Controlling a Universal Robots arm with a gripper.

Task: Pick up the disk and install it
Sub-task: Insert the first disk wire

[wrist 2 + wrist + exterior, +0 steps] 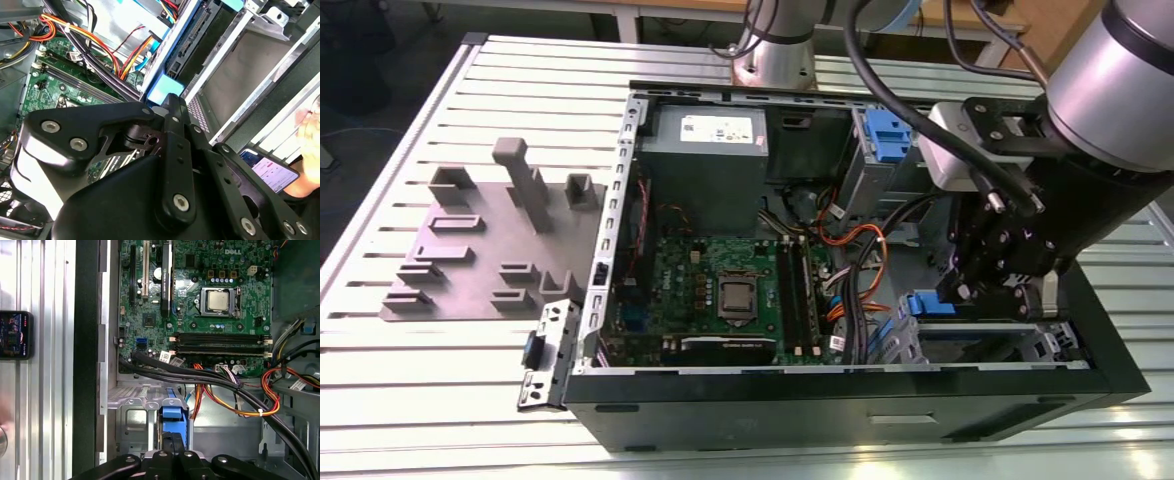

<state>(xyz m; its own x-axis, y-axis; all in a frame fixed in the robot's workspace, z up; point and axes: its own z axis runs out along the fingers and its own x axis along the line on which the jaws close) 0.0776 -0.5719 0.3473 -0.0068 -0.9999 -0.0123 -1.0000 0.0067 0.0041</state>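
At the near corner of the open computer case [854, 400], on the exterior view's right, the gripper [983, 290] reached down into the metal drive bay [987, 340]. The disk [173, 412] stood on edge there in its blue carrier, partly sunk into the bay, with the blue tab [162, 90] showing just ahead of the black fingers [172, 440], which closed narrowly on the carrier's top end. The drive would likely handle as a dense, rigid block, sensitive to knocks, while the plastic frame around it would flex a little; the firm end of that frame looked the sound place to hold. Most of the drive's body was hidden by the bay walls and the gripper linkage, so how deep it sat could not be judged. Farther off lay the motherboard [720, 290], the orange and black cables [225, 395], and the grey power supply [707, 150].
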